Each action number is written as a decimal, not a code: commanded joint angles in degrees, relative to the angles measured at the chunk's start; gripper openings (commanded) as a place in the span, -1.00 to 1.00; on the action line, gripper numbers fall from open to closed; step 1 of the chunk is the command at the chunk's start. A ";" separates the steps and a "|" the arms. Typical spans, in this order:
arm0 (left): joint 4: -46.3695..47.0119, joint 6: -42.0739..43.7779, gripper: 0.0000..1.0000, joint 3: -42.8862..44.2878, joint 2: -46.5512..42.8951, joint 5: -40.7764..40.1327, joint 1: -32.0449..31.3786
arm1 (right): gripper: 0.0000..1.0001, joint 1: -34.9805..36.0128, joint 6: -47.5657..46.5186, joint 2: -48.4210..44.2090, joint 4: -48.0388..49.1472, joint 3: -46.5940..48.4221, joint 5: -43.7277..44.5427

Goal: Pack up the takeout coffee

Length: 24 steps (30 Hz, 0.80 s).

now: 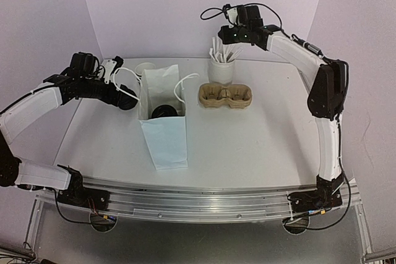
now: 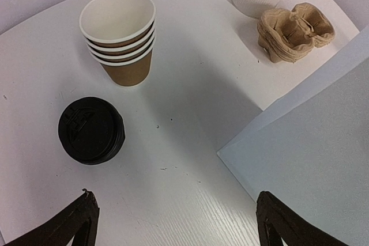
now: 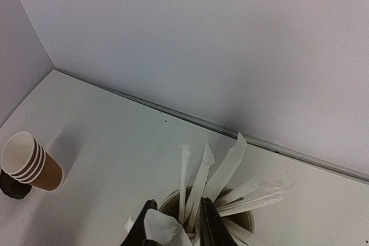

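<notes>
Left gripper (image 2: 174,200) of mine is hanging wide open, released, over the far left of the table (image 2: 190,102). Beyond it, brown paper cups (image 2: 118,36) are standing stacked, with black lids (image 2: 90,129) lying just beside them. My right gripper (image 3: 176,220) is hovering over the white cup of sticks (image 1: 221,71), jaws slightly apart around a white wrapper (image 3: 161,227); I cannot tell whether they are gripping it. The pulp carrier (image 1: 225,96) is sitting just beside that cup, right of the white bag (image 1: 162,91).
</notes>
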 commanded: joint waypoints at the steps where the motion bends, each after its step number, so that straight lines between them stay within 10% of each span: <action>1: 1.36 -0.33 0.89 0.73 -1.17 0.93 0.29 | -0.56 0.19 1.41 -5.34 -2.12 0.10 -0.46; 8: 1.37 -0.47 0.89 0.55 -1.25 1.05 0.29 | -0.71 0.15 1.30 -6.46 -4.34 -1.25 0.30; 24: 1.09 -0.64 0.89 0.19 -1.79 1.30 0.28 | -0.27 0.15 0.73 -9.58 -13.79 0.87 -1.26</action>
